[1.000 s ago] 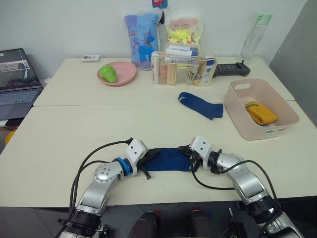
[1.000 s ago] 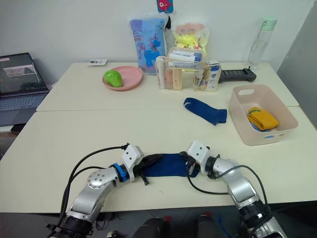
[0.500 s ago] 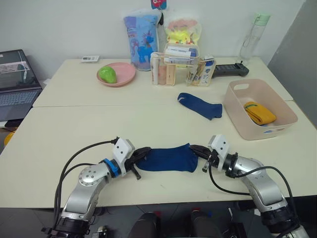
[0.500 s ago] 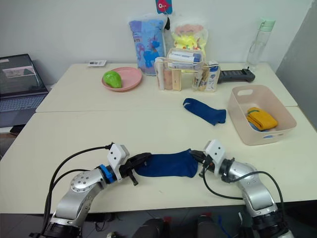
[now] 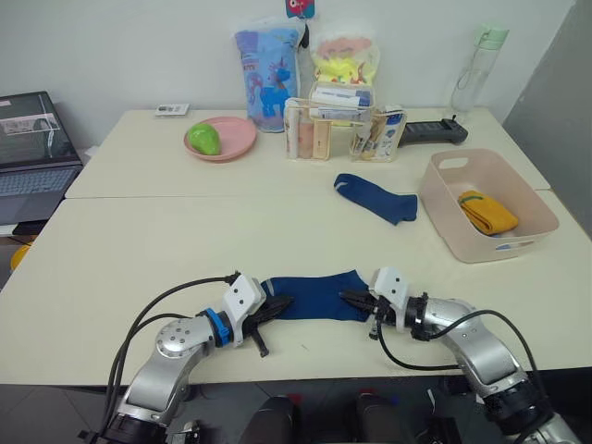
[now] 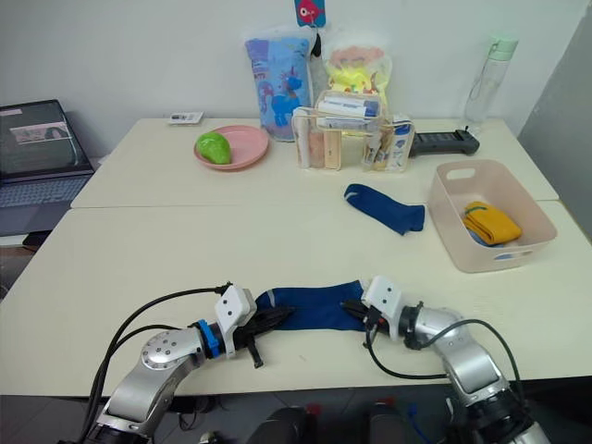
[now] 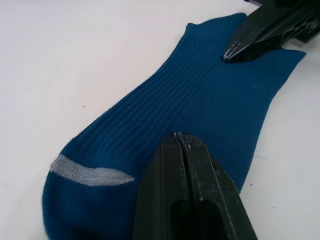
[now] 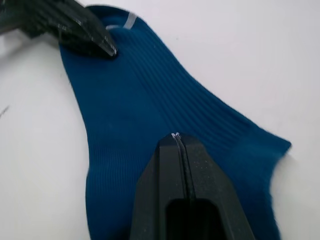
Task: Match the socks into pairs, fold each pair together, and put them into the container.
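One navy sock (image 5: 314, 296) lies flat and stretched out near the table's front edge. My left gripper (image 5: 277, 308) is shut, its tips resting on the sock's toe half (image 7: 200, 100). My right gripper (image 5: 351, 298) is also shut, tips on the cuff half (image 8: 150, 115). Neither holds any cloth between its fingers. A second navy sock (image 5: 375, 197) lies further back, towards the right. The pale pink container (image 5: 444, 217) stands at the right with a folded mustard yellow pair (image 5: 488, 211) inside.
At the back stand a round pink plate (image 5: 231, 139) with a green object, a clear organiser box (image 5: 338, 129), two printed bags, a bottle (image 5: 478, 65) and a black device (image 5: 432, 130). A laptop (image 5: 28, 153) sits at the far left.
The sock lay flat under the grippers, which then moved outward to its ends. Both grippers have now moved inward and rest on top of it.
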